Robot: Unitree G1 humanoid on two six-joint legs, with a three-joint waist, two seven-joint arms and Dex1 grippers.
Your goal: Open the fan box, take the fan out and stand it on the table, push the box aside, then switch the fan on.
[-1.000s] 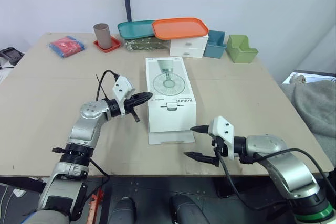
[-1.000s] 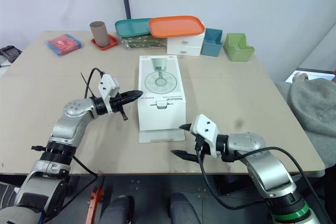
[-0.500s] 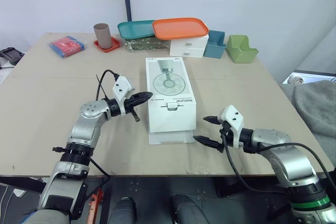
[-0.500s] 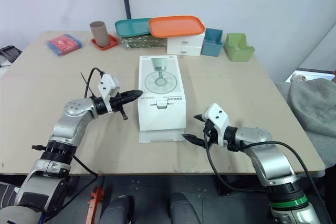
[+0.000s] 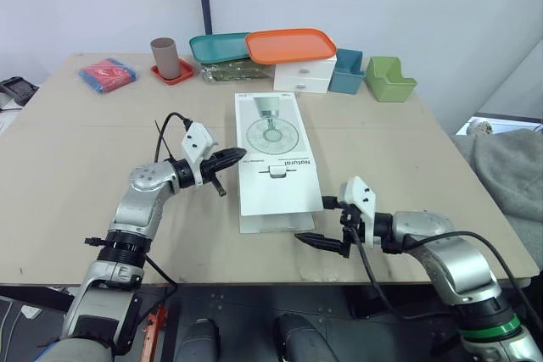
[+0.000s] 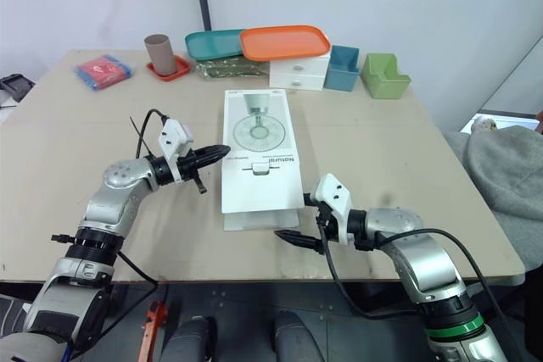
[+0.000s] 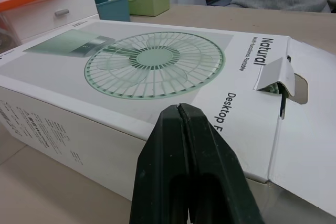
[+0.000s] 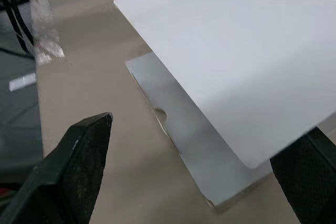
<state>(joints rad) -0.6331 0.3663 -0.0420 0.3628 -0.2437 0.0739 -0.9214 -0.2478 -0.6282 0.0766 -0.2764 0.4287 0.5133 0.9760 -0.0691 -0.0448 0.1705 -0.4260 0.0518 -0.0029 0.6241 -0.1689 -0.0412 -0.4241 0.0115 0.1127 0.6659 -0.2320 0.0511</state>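
The white fan box point(image 5: 273, 154) lies flat mid-table, a green fan printed on its top. Its front flap is lifted and juts out level with the top, over a lower flap point(image 5: 276, 224) that rests on the table. My right gripper point(image 5: 311, 220) is open at the box's front right corner, the upper finger by the raised flap's edge and the lower finger near the table. The right wrist view looks down on the raised flap point(image 8: 236, 72) from above. My left gripper point(image 5: 236, 157) is shut on nothing, its tips against the box's left side point(image 7: 79, 129).
Along the far edge stand a brown cup point(image 5: 164, 57) on a red coaster, a teal tray point(image 5: 216, 47), an orange tray point(image 5: 291, 44) on white drawers point(image 5: 304, 78), a blue bin point(image 5: 347, 72) and a green bin point(image 5: 389, 79). A red packet point(image 5: 108, 73) lies far left.
My right gripper has moved left to the box's front corner, and the front flap has come up, hiding the box's front face. The left arm has stayed put.
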